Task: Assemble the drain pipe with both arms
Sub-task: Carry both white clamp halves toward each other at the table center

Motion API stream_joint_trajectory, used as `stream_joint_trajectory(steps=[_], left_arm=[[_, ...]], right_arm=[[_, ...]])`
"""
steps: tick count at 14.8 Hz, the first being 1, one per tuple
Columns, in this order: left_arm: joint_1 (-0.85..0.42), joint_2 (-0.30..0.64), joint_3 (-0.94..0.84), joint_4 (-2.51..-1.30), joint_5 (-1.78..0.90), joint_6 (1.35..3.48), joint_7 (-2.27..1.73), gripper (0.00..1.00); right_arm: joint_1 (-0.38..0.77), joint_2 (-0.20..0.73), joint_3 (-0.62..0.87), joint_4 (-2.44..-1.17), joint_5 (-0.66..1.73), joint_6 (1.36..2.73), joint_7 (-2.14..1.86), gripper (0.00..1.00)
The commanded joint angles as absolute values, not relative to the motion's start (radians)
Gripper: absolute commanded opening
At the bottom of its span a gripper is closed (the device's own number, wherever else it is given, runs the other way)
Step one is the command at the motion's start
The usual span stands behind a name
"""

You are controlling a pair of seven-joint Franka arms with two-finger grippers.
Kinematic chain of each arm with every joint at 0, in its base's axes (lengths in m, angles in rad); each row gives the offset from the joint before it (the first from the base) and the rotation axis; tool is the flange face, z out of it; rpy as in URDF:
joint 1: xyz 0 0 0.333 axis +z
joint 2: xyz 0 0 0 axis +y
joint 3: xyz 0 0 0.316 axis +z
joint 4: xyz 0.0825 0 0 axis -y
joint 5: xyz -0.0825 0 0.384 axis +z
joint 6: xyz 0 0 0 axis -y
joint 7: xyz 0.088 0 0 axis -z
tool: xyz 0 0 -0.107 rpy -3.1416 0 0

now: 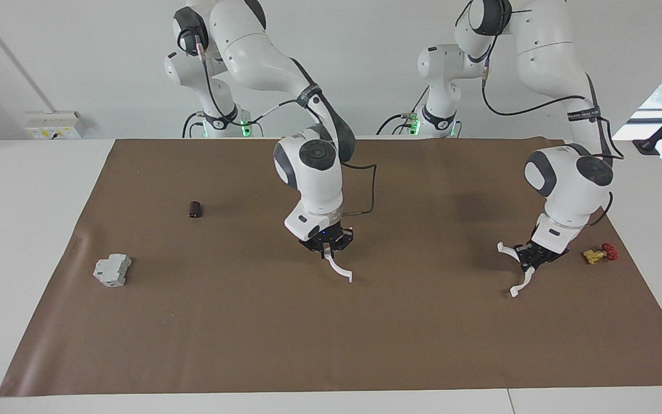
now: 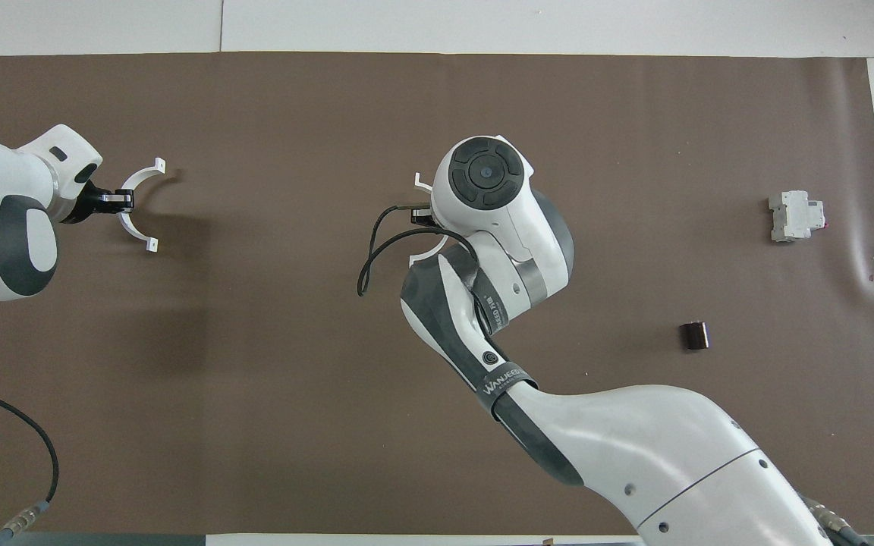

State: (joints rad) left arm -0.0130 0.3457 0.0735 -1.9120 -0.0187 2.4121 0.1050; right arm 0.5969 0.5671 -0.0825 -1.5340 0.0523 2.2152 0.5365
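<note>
The left end effector [image 1: 532, 257] is clamped on one white half-ring arc [image 1: 516, 270], held up beside the yellow-and-red valve [image 1: 600, 253] at the left arm's end of the table [image 1: 250, 345]. The right end effector [image 1: 327, 246] grips the other arc [image 1: 339, 269] over the table's middle; in the overhead view the right arm hides most of that arc, leaving only its tips visible.

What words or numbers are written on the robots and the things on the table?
"WANJEE...": on the black strap round the right arm; its end is hidden.
Second strap higher up that arm: print too blurred to read.
Left arm's strap: too small to read.
Grey block: no readable label.
</note>
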Motion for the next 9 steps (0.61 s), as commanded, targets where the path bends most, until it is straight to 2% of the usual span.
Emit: stream_joint_trajectory(steps=[1,5,9], left_arm=[[-0.024,0.295,0.081,-1.879,0.0,2.303,0.071,0.0],[-0.067,0.287,0.081,-1.783,0.002,2.16,-0.038,0.0],[-0.152,0.275,0.083,-1.764,0.043,2.137,-0.15,0.0]], right_arm=[[0.606,0.561,-0.083,-1.589,0.038,2.275,0.549,0.1],[0.617,0.563,-0.081,-1.617,0.038,2.304,0.545,0.1],[0.615,0.56,-0.081,-1.634,0.04,2.303,0.47,0.13]])
